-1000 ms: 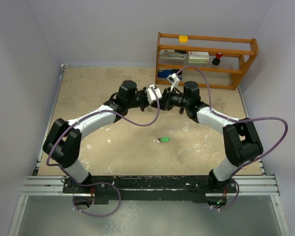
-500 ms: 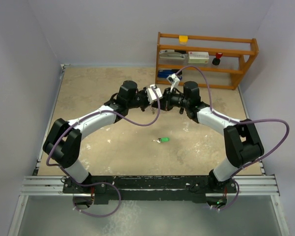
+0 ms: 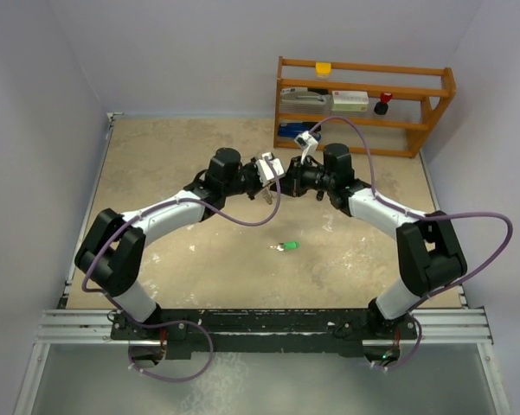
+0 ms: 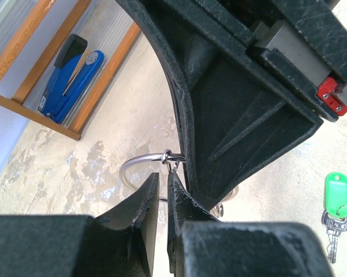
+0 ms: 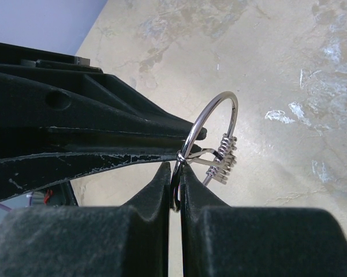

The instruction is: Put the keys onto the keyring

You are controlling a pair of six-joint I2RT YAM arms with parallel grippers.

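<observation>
I see the right jaws clamped on the thin round silver wire keyring (image 5: 222, 101), the left jaws at it from the opposite side, nearly together, grip I cannot tell, and the green-headed metal key (image 4: 336, 188) on the table (image 3: 156, 156) well apart from both.

Bright, even light; wrist-cam foregrounds slightly blurred.

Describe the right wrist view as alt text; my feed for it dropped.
The right claw is pinched shut on the silver keyring, which arcs up and right with a short coil of silver wire on it. The left claw reaches in from the left to the same spot, above a mottled tan table.
</observation>
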